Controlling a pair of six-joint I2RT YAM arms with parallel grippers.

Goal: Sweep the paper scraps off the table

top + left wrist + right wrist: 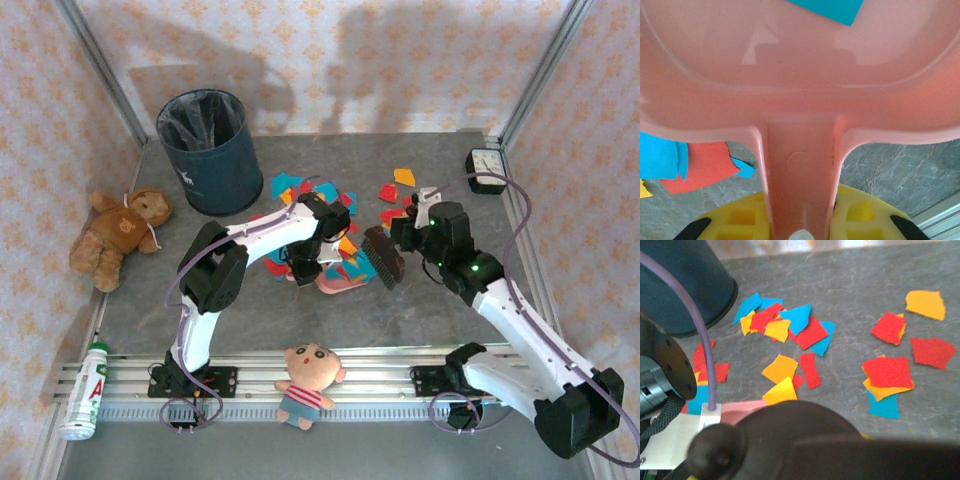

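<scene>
Mottled table [300,318] (grey), scattered paper scraps [805,332]

Two arms [215,275], one bin [205,155], one dustpan [800,100], one brush [383,257], two soft toys [120,235], one bottle [88,392], one clock [487,170], over twenty paper scraps [888,371]

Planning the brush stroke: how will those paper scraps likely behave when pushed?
The paper scraps look thin and flat, so probably very light and quick to slide or scatter. Several overlap, so they may bunch up. Lying flush on the table, some might slip under the brush.
</scene>
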